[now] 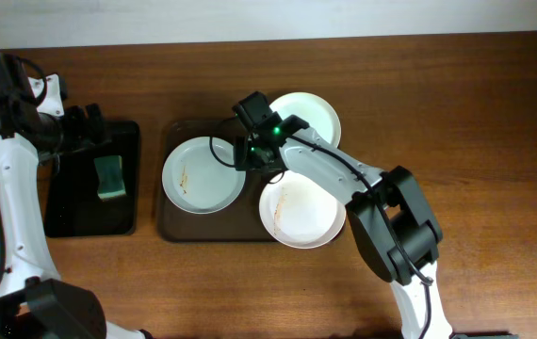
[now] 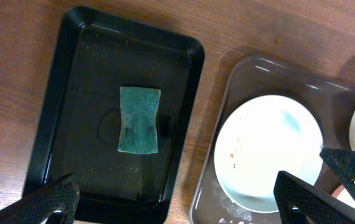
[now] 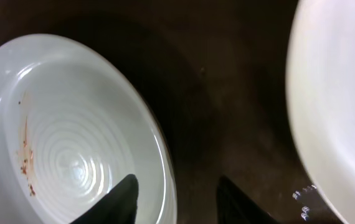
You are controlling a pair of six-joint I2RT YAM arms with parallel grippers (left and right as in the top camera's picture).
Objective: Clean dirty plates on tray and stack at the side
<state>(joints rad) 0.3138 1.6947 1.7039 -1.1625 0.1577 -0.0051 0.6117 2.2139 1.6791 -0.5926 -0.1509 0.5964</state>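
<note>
**Right fingers astride the first plate's rim, sponge untouched**

The bench [image 1: 457, 85] carries two trays side by side. The tray [image 1: 176, 226] sits at centre, and the black tray [image 1: 61, 221] lies just beside it at 9 o'clock. All three plates are on the tray and none is stacked at the side. The left plate [image 1: 198, 179] lies flat at 9 o'clock. The back plate [image 1: 311, 118] at 1 o'clock and the front plate [image 1: 297, 221] at 5 o'clock both seem to lap over the tray's right edge. Brown smears show on the left and front plates. The sponge [image 1: 110, 177] lies in the middle of the black tray.

The right fingers [image 3: 118, 202] stand partly apart with the left plate's 3 o'clock rim between them, one over the bowl and one outside. A gap shows on the outer side, so they are not clamped. The left fingers [image 2: 47, 205] are spread wide and empty, hanging above the black tray, clear of the sponge.

This looks like the opening step: securing the first plate before any wiping. Next, the right fingers must meet squarely on that thin, glossy rim — a shallow bite could slip. The left arm then has to drop onto the sponge.
</note>
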